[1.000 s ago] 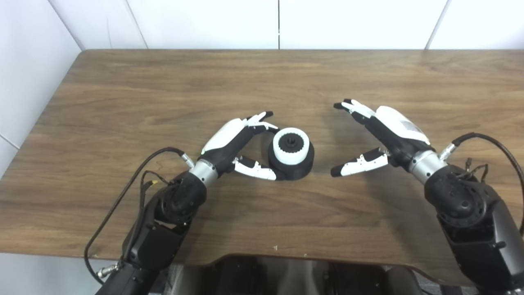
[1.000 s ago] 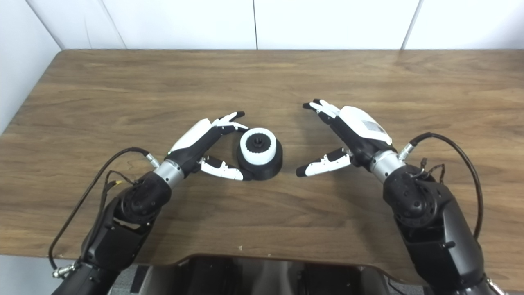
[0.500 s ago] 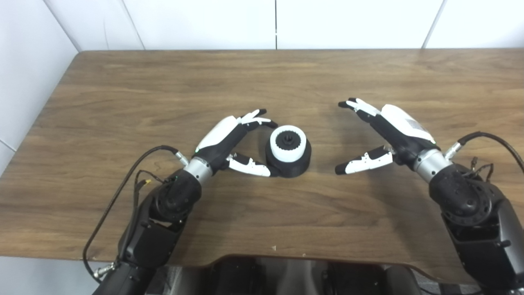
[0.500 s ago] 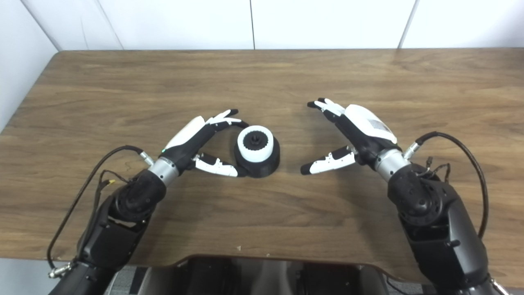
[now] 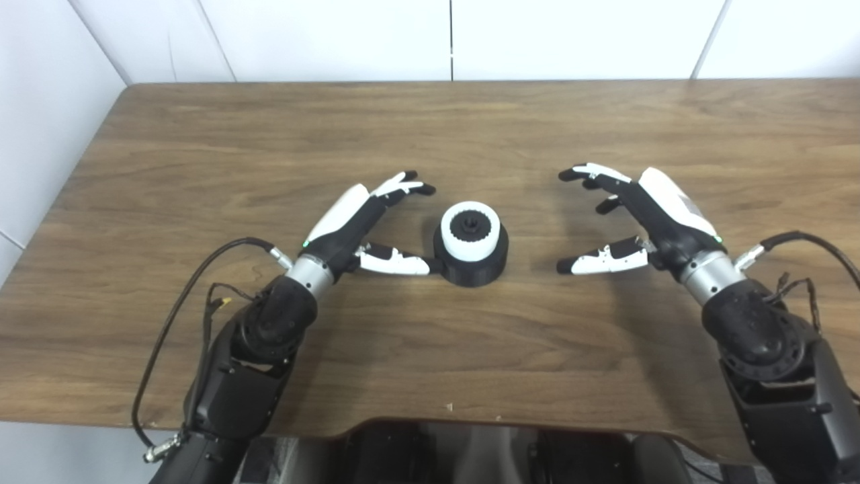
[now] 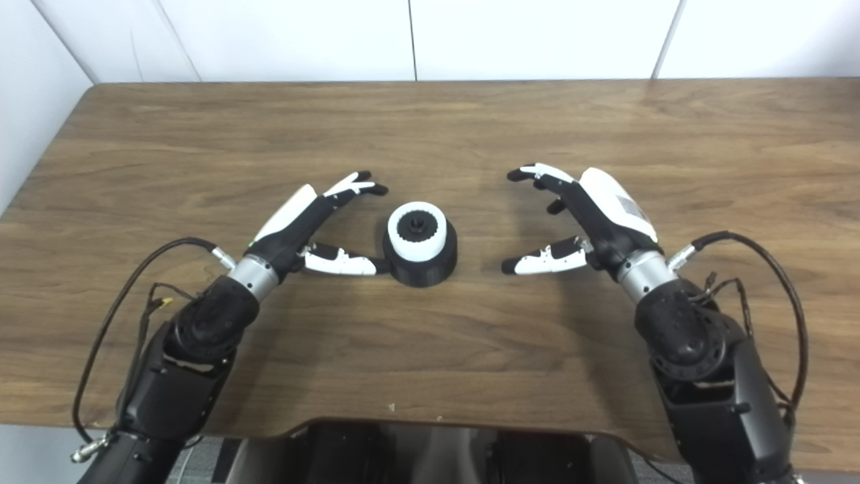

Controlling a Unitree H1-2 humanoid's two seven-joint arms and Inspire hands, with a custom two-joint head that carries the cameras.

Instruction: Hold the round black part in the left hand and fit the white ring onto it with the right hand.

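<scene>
Fingers: left hand (image 5: pixel 363 222) spread, empty, thumb tip at round black part (image 5: pixel 470 265); right hand (image 6: pixel 591 218) spread, empty, well right. Both views alike. White ring (image 5: pixel 470 232) seated atop part, table (image 5: pixel 201 154) centre.

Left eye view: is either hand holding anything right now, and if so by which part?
Nothing is held. The left hand and right hand are both open; the black part, white ring on it, sits on the table.
</scene>
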